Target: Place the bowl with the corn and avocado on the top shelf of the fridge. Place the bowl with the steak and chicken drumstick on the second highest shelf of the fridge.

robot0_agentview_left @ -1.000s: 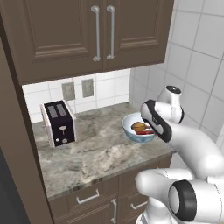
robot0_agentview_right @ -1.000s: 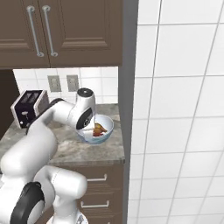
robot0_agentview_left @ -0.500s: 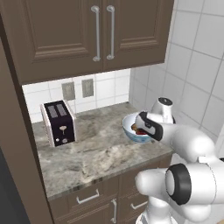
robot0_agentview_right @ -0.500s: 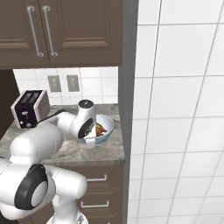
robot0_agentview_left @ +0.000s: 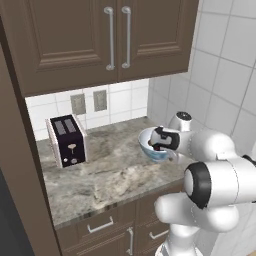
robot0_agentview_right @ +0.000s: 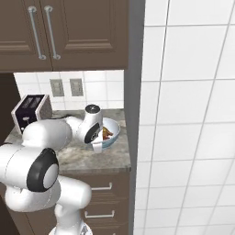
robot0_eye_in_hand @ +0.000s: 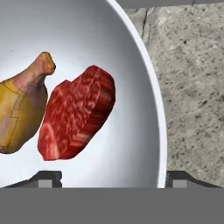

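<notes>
Since the earlier frames the arm has dropped from above the bowl to the bowl's rim, and the hand [robot0_eye_in_hand: 111, 177] now sits low over the near edge of the pale blue-white bowl [robot0_agentview_left: 150, 145]; bowl has shifted slightly, toaster and counter have not. Left to right in the left base view: black toaster [robot0_agentview_left: 66, 140] upright near the tiled back wall, well apart from the bowl; open stretch of mottled stone counter [robot0_agentview_left: 110, 170]; then the bowl near the right-hand corner, partly covered by the wrist. Two wall outlets [robot0_agentview_left: 89, 102] sit above the counter, under the dark brown upper cabinets [robot0_agentview_left: 100, 40]. Hand view, left to right: chicken drumstick [robot0_eye_in_hand: 22, 109], golden, lying against the white inner wall; steak [robot0_eye_in_hand: 76, 113], red marbled slab, just beside the drumstick; bowl rim [robot0_eye_in_hand: 159, 113]; bare counter beyond. Fingertips: one inside the bowl [robot0_eye_in_hand: 46, 178], one outside the rim [robot0_eye_in_hand: 181, 178], so the jaws straddle the wall, spread wide, not yet pressed on it as far as visible. Right base view confirms bowl [robot0_agentview_right: 112, 135] on counter beside the wall end panel.
</notes>
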